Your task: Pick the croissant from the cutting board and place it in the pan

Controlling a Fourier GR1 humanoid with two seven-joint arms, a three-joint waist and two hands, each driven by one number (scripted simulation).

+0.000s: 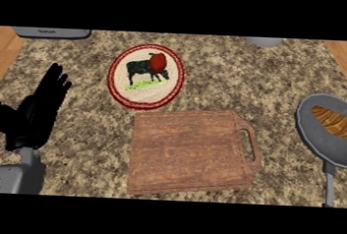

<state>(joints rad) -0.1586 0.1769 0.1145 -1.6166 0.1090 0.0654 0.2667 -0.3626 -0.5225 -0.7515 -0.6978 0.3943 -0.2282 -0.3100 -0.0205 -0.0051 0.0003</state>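
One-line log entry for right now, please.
croissant: in pan, off cutting board | left hand: open, resting at left | right hand: not in view

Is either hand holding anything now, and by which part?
Nothing is held. The left hand rests open at the view's left, fingers straight; the right hand is out of view. The croissant lies in the pan.

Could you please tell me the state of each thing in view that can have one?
croissant: lying in the pan.
pan: on the counter, holding the croissant.
cutting board: flat on the counter, no croissant on it.
plate: flat, a red item on it.
left hand: open, fingers up, resting at left.
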